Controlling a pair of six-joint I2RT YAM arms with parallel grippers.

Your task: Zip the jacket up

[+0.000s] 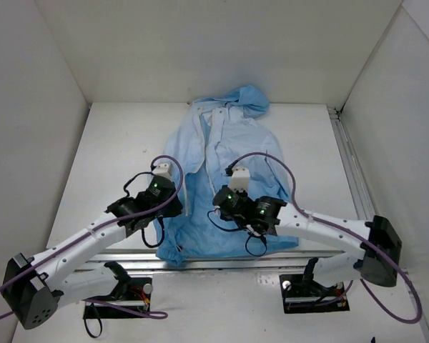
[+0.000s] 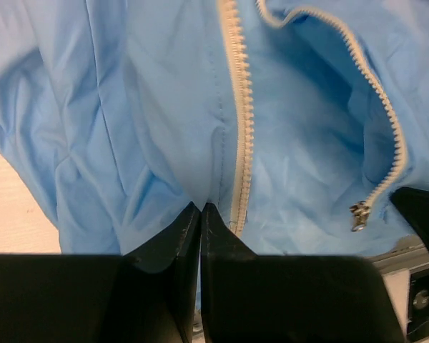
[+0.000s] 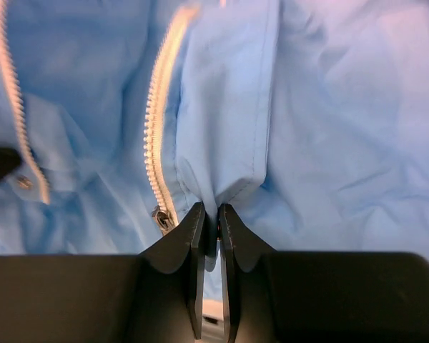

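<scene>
The light blue hooded jacket (image 1: 222,164) lies flat, front open, hood at the far end. My left gripper (image 2: 201,207) is shut on the jacket's left front panel near the hem, just left of its cream zipper teeth (image 2: 242,121). My right gripper (image 3: 209,209) is shut on a fold of the right front panel near the hem. The metal zipper slider (image 3: 161,219) hangs at the bottom of the right zipper row, just left of my right fingers; it also shows in the left wrist view (image 2: 358,213). The two zipper rows are apart.
White walls enclose the table on three sides. A metal rail (image 1: 347,161) runs along the right side, and another (image 1: 222,261) along the near edge under the jacket's hem. Bare white table surface (image 1: 114,157) lies to the left of the jacket.
</scene>
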